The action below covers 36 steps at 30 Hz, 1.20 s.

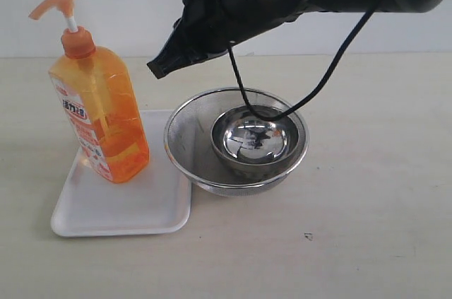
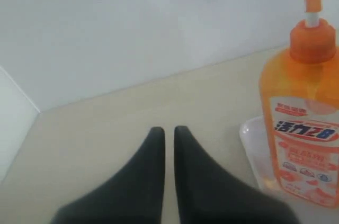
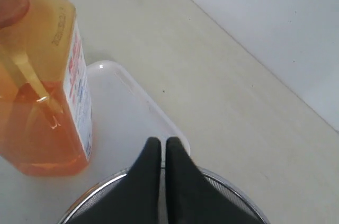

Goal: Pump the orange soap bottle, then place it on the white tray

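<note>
The orange soap bottle (image 1: pixel 102 126) stands upright on the white tray (image 1: pixel 127 207) at the left, with its pump head up. My right gripper (image 1: pixel 157 69) hangs shut and empty in the air to the bottle's right, clear of it. In the right wrist view, the right gripper (image 3: pixel 163 142) hovers above the tray's corner (image 3: pixel 122 113), with the bottle (image 3: pixel 37 107) off to one side. My left gripper (image 2: pixel 168 130) is shut with only a thin slit between its fingers. It holds nothing and stays apart from the bottle (image 2: pixel 304 128) and tray (image 2: pixel 251 139). The exterior view does not show it.
A steel mesh strainer bowl (image 1: pixel 191 150) touches the tray's right edge, with a smaller shiny steel bowl (image 1: pixel 251 140) inside it. Its rim (image 3: pixel 95 195) lies under my right fingers. A black cable (image 1: pixel 332 66) dangles from the right arm into the bowls. A wall stands behind.
</note>
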Each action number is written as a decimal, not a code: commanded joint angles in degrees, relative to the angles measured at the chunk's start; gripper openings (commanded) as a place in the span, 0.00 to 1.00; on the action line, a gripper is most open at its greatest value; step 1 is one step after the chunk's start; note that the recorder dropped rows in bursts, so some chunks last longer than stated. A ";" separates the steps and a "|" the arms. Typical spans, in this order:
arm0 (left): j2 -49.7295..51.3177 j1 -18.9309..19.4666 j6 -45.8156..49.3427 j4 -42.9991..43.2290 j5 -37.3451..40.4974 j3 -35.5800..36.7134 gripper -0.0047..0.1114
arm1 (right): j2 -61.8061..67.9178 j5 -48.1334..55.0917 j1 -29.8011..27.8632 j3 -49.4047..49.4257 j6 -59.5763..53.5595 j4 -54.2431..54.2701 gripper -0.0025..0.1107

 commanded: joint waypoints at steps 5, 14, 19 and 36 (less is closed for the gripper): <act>10.59 0.18 -6.72 3.87 0.66 0.22 0.08 | 0.50 -1.05 -0.17 0.22 0.29 1.76 0.02; 21.74 8.26 -28.67 15.26 -11.47 0.22 0.08 | 0.50 -0.27 -0.17 0.22 0.29 1.95 0.02; 25.60 14.99 -29.90 18.33 -24.98 0.10 0.08 | 0.50 1.26 -0.17 0.22 -1.59 1.95 0.02; 40.31 43.05 -5.04 4.23 -71.12 -4.52 0.08 | 5.07 5.94 -3.02 0.22 -38.98 34.26 0.02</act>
